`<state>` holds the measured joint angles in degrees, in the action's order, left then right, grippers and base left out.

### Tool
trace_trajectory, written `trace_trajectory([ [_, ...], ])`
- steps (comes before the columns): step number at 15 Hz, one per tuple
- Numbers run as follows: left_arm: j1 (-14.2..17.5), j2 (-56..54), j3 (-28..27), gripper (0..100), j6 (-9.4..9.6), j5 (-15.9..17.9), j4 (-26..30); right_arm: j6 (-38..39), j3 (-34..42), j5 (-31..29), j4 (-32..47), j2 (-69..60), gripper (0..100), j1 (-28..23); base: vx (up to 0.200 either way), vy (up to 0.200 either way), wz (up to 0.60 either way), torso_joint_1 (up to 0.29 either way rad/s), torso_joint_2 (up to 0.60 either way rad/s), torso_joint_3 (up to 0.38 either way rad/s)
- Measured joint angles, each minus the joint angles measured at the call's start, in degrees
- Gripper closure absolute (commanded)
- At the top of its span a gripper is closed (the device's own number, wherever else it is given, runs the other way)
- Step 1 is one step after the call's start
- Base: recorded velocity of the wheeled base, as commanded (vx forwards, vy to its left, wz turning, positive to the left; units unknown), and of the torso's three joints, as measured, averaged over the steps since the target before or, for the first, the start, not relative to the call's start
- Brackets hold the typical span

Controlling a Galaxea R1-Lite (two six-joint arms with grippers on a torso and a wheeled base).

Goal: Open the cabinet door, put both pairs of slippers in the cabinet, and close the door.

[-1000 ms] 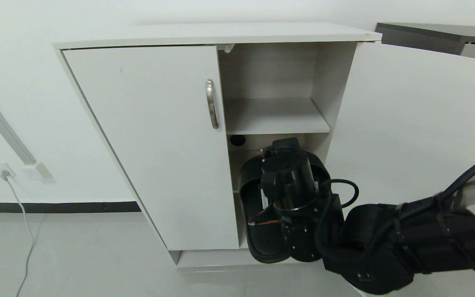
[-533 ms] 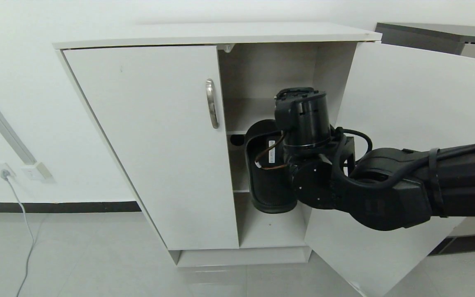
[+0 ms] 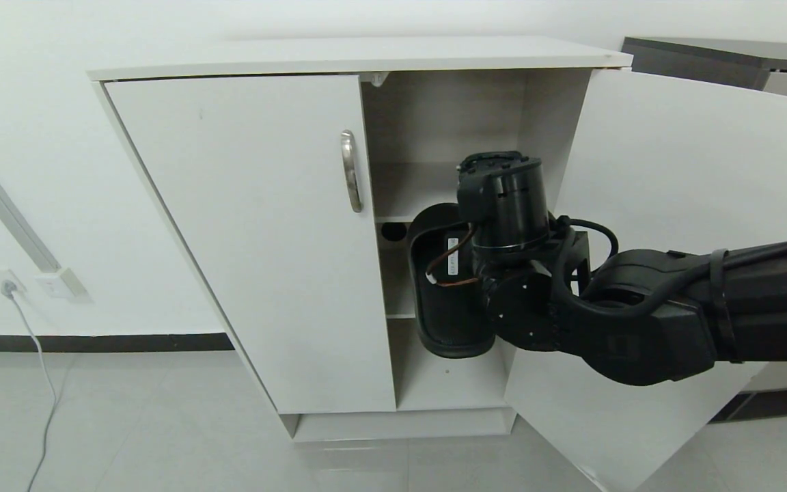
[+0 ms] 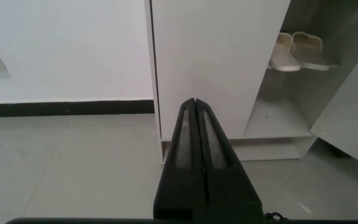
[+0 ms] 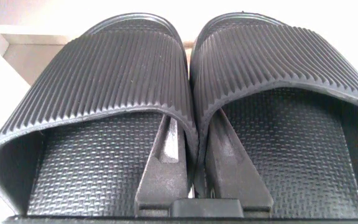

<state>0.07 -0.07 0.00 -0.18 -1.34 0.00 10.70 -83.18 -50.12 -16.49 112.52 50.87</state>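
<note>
Right claw clamped on inner straps of black ribbed rubber slipper pair, held before open half of white cabinet, near shelf edge. Risk: toes catching shelf, pair twisting loose.

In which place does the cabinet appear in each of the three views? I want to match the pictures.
Head view: cabinet in the centre, left door shut, right door open.
Left wrist view: beyond the left gripper, shut left door and white slippers inside.
Right wrist view: pale strip above the black slippers, likely its interior.
Landmark: the left door; the black slippers link head and right wrist views.
</note>
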Motion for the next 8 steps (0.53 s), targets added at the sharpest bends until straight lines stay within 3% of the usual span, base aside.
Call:
trace_trajectory([
  [8, 0.0, 0.0, 0.0, 100, 0.07, 0.1, 0.0, 0.0, 0.3, 1.0, -0.1, -0.6, 100, 0.1, 0.2, 0.0, 0.0, 0.002, 0.0, 0.001],
])
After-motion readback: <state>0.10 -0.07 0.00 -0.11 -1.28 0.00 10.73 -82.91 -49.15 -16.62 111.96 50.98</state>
